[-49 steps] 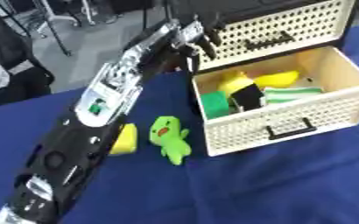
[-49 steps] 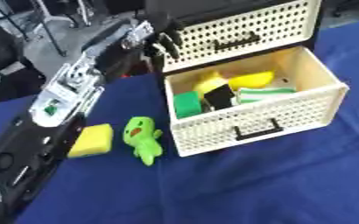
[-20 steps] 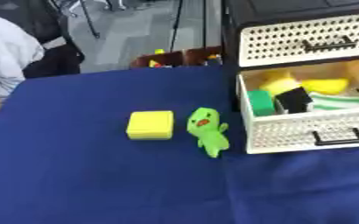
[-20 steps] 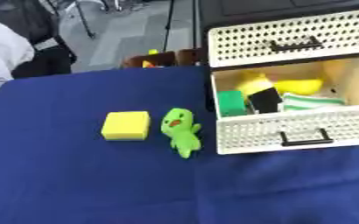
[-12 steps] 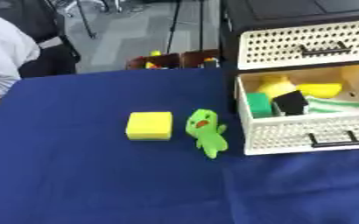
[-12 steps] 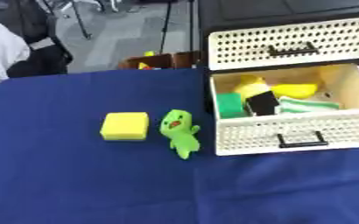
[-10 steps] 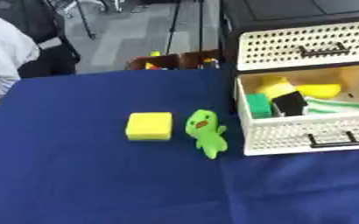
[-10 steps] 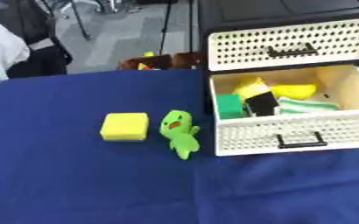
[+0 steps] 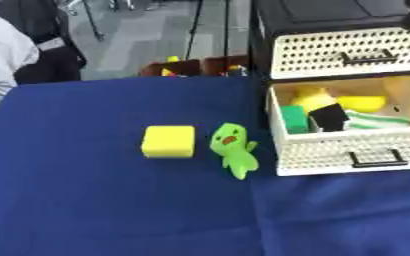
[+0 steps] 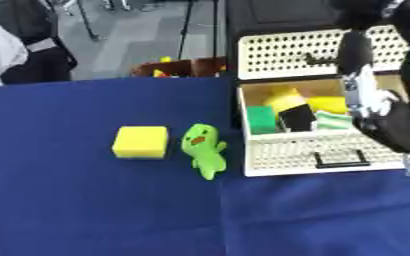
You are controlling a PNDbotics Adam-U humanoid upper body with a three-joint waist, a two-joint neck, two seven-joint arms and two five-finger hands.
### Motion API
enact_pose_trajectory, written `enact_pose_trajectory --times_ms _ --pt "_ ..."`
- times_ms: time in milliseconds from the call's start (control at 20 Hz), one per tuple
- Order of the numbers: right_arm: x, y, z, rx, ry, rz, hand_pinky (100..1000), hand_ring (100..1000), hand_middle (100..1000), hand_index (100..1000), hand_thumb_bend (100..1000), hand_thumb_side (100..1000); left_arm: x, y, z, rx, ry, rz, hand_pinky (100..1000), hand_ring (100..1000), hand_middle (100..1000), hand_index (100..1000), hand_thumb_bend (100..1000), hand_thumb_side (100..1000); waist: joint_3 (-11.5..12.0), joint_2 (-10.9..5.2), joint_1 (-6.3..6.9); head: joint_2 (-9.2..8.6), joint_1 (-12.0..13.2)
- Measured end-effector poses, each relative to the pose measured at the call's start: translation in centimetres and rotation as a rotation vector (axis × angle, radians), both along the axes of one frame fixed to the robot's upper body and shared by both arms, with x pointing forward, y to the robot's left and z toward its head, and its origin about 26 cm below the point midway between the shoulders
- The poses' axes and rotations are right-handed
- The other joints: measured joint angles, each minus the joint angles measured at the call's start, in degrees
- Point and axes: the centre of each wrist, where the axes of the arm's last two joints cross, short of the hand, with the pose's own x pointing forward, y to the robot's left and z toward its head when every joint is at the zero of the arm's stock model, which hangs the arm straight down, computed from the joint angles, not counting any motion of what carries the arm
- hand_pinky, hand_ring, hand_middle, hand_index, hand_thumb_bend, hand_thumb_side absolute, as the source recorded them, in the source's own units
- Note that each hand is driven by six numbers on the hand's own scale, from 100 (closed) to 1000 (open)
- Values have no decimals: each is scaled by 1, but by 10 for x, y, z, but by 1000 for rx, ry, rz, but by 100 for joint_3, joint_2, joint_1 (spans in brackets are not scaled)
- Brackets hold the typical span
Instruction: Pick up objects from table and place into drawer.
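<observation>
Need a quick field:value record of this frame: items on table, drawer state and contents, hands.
on table: yellow sponge block; green duck toy lying just right of it, beside the drawer front
surface: blue tablecloth
open drawer: pulled out, lower of the two
upper drawer: shut
in drawer: green, black, yellow and striped items, not identifiable
right robot hand: in front of the drawer unit in the right eye view, finger state unclear
left robot hand: not in view
</observation>
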Motion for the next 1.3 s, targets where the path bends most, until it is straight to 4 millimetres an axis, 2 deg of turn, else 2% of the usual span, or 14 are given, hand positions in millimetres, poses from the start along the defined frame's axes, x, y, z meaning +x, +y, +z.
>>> enact_pose_trajectory --times_ms 400,850,1050,1300 --pt "-3 -1 -21 -193 153 -79 476 587 614 792 100 1000 1 -6 -27 29 55 79 551 716 727 905 529 857 20 -26 -123 40 -70" --pt "-9 -13 -41 -274 386 -178 402 576 580 780 100 1000 2 -18 -39 57 78 150 547 706 721 902 524 862 -1 -26 -160 21 -128" --pt "-13 -21 -51 -303 498 -234 331 569 568 783 100 1000 2 -19 -43 55 93 161 545 702 718 900 518 864 0 -24 -160 -36 -169" --pt "-17 -28 -64 -313 661 -280 323 557 553 772 114 1000 2 -21 -47 41 106 163 541 697 713 898 510 869 7 18 -142 -99 -205"
